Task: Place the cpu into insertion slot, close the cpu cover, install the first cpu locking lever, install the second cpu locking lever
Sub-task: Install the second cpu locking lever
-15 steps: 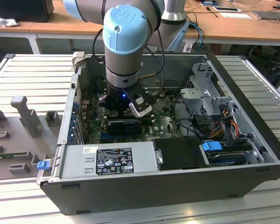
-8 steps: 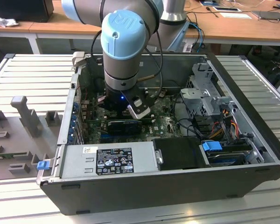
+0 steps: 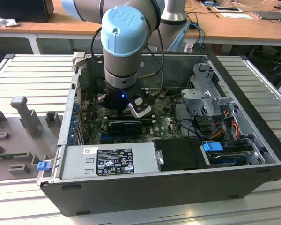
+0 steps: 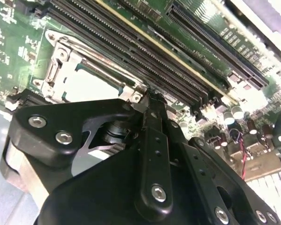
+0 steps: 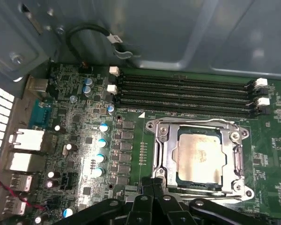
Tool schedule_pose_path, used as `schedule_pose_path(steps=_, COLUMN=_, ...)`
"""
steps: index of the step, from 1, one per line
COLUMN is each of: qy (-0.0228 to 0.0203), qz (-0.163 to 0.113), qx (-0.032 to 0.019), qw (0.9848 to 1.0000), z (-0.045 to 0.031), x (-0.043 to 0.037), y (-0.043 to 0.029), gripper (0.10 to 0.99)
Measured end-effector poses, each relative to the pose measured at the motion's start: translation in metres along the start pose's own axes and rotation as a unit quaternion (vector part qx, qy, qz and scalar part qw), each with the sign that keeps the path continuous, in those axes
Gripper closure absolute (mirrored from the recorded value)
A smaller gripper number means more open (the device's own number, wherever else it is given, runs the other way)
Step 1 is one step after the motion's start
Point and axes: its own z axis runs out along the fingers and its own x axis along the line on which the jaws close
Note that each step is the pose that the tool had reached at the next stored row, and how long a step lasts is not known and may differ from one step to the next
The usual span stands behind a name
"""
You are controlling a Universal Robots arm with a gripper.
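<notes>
The cpu (image 5: 200, 156) lies flat in the insertion slot (image 5: 196, 183) on the green board, its pale face showing through the window of the cpu cover (image 5: 162, 150). That silver frame lies down flat over the socket. My gripper (image 5: 152, 182) is shut, with its black fingertips pressed together at the socket's edge, just off the cover's rim. In the second wrist view the gripper (image 4: 151, 96) tips meet beside the cover (image 4: 56, 70) and the bright cpu (image 4: 91, 86). The exterior view has the gripper (image 3: 131, 110) low inside the open computer case (image 3: 131, 187).
Long black memory slots (image 5: 182, 91) run beside the socket. Several capacitors (image 5: 102, 143) and rear ports (image 5: 25, 140) stand on the board. A black cable (image 5: 91, 35) loops along the case wall. A power supply (image 3: 110, 159) and a drive cage (image 3: 206, 93) crowd the case.
</notes>
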Motion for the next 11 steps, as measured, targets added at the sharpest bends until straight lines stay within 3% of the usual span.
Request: schedule_pose_path(steps=11, qy=0.0, qz=0.0, qx=0.0, qw=1.0, z=-0.0201, x=-0.0001, y=0.006, gripper=0.98)
